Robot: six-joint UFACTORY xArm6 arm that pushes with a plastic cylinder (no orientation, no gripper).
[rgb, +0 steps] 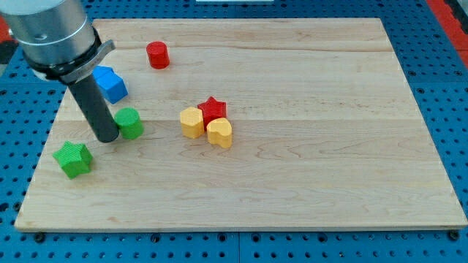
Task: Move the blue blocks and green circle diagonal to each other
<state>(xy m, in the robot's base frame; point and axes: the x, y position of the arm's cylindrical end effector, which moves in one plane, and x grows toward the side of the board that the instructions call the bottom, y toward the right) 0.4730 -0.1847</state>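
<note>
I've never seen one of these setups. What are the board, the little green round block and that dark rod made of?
The board looks like pale, unvarnished wood: grain lines and plank seams show. The green circle seems moulded or printed plastic, matte and evenly coloured; which, I cannot tell. The rod ending in my tip, at the circle's left, looks like dark matte metal or plastic.

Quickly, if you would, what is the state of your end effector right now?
No gripper: my tip is a bare rod holding nothing, at the view's-left side of the green circle, apparently touching it.

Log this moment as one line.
my tip touching green circle block from view's left | blue block above | wooden board
</note>
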